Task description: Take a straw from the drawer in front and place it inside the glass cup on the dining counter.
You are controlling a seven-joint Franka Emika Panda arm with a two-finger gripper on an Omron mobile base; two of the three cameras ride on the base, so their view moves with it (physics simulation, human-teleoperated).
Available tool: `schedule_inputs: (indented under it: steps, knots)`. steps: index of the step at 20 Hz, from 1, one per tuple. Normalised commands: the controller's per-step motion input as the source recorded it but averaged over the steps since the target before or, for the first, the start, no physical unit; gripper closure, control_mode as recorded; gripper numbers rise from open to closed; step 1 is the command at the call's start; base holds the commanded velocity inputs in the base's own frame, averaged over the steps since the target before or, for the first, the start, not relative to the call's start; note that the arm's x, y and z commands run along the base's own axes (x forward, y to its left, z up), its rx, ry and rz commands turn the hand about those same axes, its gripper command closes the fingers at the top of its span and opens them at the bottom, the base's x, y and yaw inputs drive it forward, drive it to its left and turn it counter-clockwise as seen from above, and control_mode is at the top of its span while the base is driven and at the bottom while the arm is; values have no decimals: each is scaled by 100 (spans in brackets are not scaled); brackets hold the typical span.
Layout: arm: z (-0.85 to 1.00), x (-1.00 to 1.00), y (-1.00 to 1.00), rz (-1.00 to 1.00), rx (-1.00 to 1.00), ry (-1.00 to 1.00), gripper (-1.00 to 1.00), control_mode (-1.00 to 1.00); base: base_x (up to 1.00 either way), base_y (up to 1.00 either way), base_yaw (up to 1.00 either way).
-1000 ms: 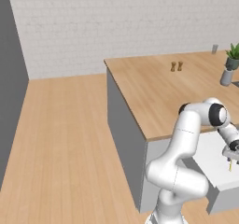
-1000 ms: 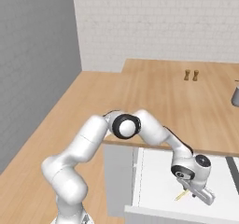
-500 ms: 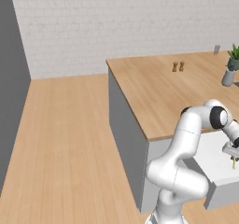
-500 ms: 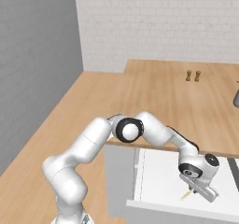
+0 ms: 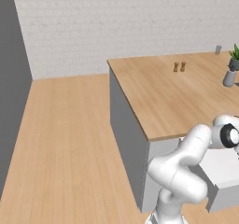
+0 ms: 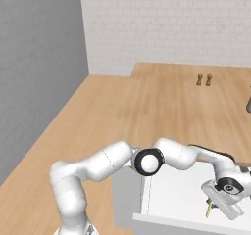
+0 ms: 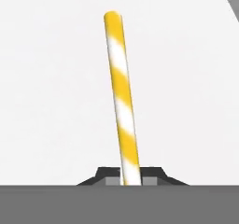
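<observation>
1. Left base view: the white arm rises at lower right and bends past the frame's right edge, so its hand is cut off. The open drawer [image 5: 219, 169] shows a white inside below the edge of the dining counter [image 5: 177, 94], partly masked by the arm. Far back on the counter a small glass cup [image 5: 218, 49] is hard to make out; two small brown items [image 5: 179, 67] stand mid-counter, and a plant in its pot [image 5: 231, 69] is clipped by the edge.

2. Right base view: the arm reaches down into the drawer [image 6: 176, 195], whose white floor lies beneath the counter [image 6: 166, 102]. The gripper [image 6: 212, 207] sits low at right, with the thin straw [image 6: 210, 209] poking from it; the fingertips themselves are too small to read. The brown pair [image 6: 204, 80] stands beyond.

3. Hand view: the jaws are pinched tight on the straw [image 7: 122, 101], yellow with white spiral stripes, against the drawer's white floor [image 7: 51, 92]. Only the dark fingertips [image 7: 108, 175] show, at the straw's base. No lettering is legible anywhere.
</observation>
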Motion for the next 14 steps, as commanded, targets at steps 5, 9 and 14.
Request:
schedule_inputs:
  steps: [5, 9, 14]
  knots:
    - [-41, -15, 92, -25, -23, -19, 100, -100, 0, 0, 0]
    - [6, 14, 100, -6, -31, -33, 100, -100, 0, 0, 0]
    - [6, 39, 100, 0, -38, -9, 100, -100, 0, 0, 0]
